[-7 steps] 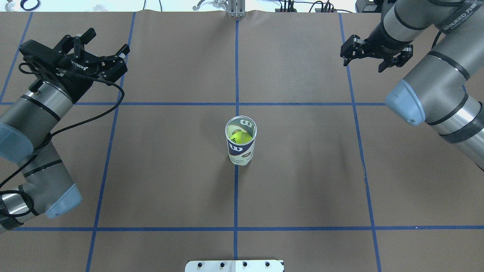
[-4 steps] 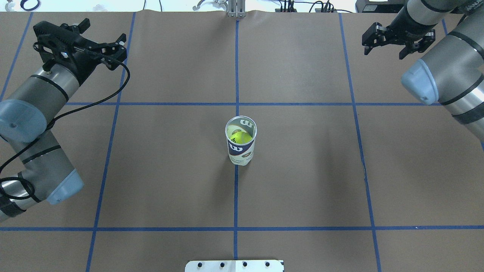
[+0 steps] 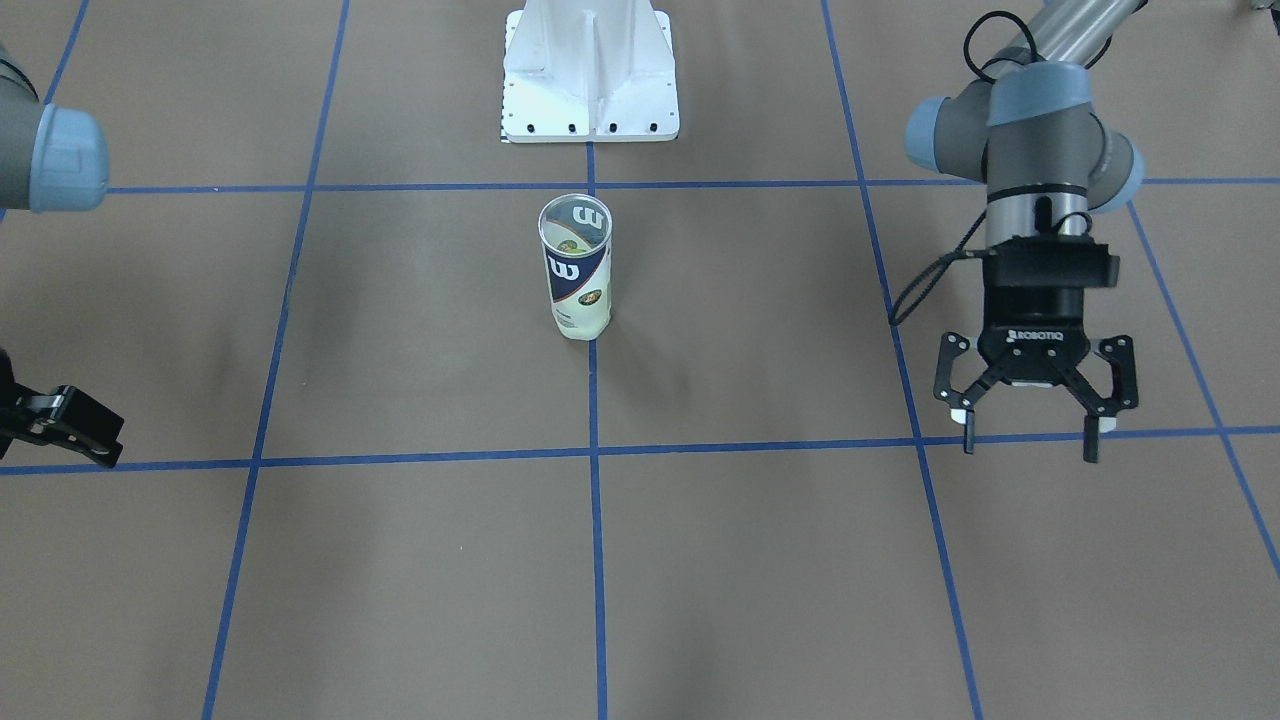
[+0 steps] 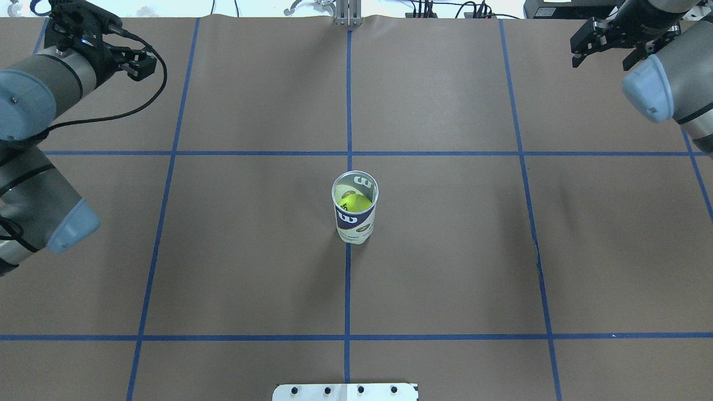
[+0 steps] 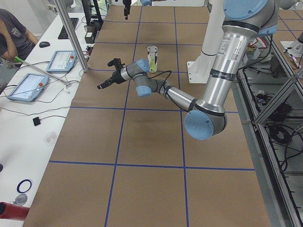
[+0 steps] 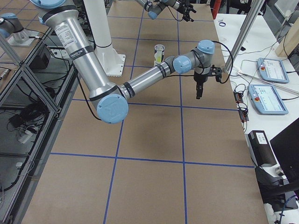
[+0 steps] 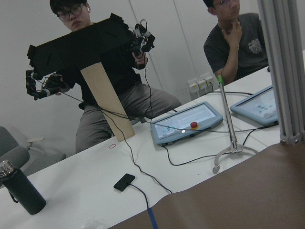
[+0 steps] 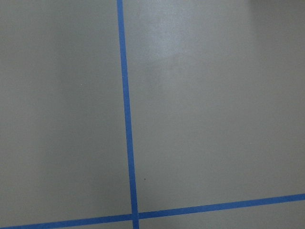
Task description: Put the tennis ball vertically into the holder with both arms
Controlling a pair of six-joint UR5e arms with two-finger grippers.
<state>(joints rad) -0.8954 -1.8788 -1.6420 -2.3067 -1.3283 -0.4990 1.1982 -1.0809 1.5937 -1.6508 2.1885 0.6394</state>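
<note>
Here, one clear plastic cylindrical tennis-ball can with a navy-and-white label stands upright mid-table on a blue tape line, with one yellow-green tennis ball inside. Two black grippers hang well apart from it, the left gripper and the right gripper, both with fingers spread.

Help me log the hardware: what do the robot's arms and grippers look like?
Both arms are silver-grey tubes with light-blue joint caps. The left arm carries a looping black cable; its black left gripper bears white ROBOTIQ lettering. The right arm ends in a matching right gripper.
</note>
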